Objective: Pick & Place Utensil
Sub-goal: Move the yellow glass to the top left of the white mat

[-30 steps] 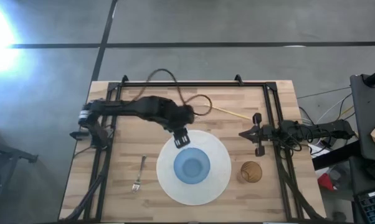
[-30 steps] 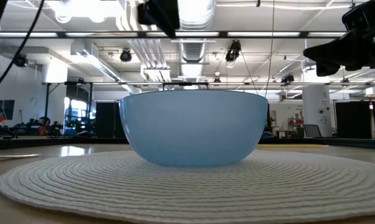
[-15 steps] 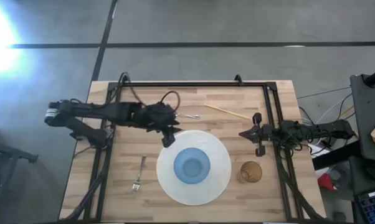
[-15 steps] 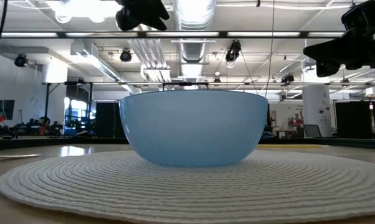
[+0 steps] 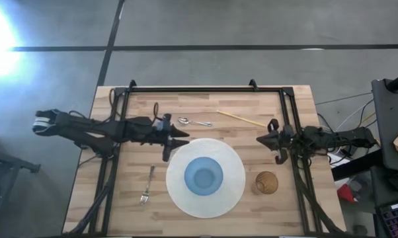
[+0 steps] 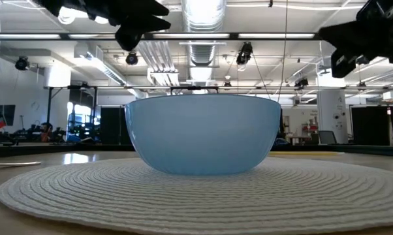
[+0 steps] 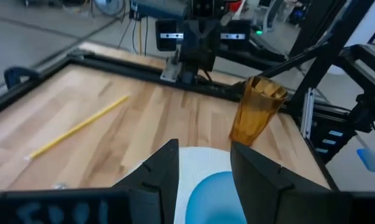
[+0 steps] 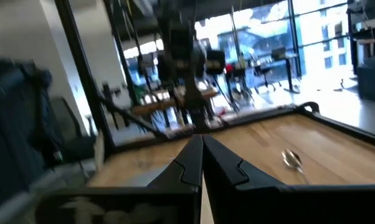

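A silver spoon [image 5: 192,122] lies flat on the wood just beyond the far edge of the white woven placemat [image 5: 235,165]. A fork [image 5: 148,184] lies flat to the placemat's left. A blue bowl [image 5: 203,176] stands at the placemat's middle. My left gripper [image 5: 178,141] hangs open and empty above the table at the placemat's far-left edge, pointing nearly level toward the right; in its wrist view [image 7: 203,168] nothing is between the fingers. My right gripper [image 5: 268,139] is shut and empty at the right side, above the table [image 8: 200,158].
An amber cup [image 5: 266,182] stands to the right of the placemat, near the right arm. A yellow chopstick [image 5: 242,119] lies on the far right part of the table. A black frame rail [image 5: 192,88] runs around the table's edges. Bare wood lies at the near left.
My left gripper has drawn back from over the bowl's far-left rim toward the table's left edge, tipping from pointing down to nearly level. The spoon, covered by the arm before, now shows on the wood. My right gripper has rolled slightly in place.
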Available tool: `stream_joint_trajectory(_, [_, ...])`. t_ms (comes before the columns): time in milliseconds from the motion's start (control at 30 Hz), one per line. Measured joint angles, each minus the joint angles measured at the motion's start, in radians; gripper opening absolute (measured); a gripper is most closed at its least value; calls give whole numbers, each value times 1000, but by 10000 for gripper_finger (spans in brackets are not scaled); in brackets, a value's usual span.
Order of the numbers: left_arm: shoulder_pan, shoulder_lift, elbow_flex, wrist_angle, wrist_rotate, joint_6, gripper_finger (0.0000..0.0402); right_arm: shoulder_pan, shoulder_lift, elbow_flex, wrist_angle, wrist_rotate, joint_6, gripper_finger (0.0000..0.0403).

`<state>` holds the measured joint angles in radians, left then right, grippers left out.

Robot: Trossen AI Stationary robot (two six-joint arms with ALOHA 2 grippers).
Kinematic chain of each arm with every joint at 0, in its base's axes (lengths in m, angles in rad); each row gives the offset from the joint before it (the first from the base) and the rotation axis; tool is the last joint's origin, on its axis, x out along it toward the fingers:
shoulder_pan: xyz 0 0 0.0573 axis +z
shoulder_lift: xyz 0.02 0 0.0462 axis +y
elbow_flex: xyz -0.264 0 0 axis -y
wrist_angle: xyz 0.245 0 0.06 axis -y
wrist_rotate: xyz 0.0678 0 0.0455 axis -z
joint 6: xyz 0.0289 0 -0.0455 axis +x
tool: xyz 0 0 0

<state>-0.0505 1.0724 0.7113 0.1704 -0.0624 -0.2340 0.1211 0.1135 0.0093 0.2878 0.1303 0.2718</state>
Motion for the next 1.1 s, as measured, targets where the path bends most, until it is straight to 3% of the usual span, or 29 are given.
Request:
stream_joint_trajectory(167, [0,-22,-60,68,0,58,135,0,0,0,134,-12,42,8])
stream_joint_trajectory(500, [0,-25,-80,85,1,112,135,0,1,0,446,-66,-62,8])
stream_joint_trajectory(600, [0,-25,-80,111,1,125,135,0,0,21,470,-104,-78,8])
stream_joint_trajectory(733, [0,-24,-80,107,1,124,135,0,7,133,293,-127,-99,8])
stream_joint_trajectory(900, [0,-24,-80,107,1,123,135,0,50,348,-145,-128,-125,13])
stream_joint_trajectory(1100, [0,-24,-80,106,1,111,135,0,137,556,-466,-132,-122,60])
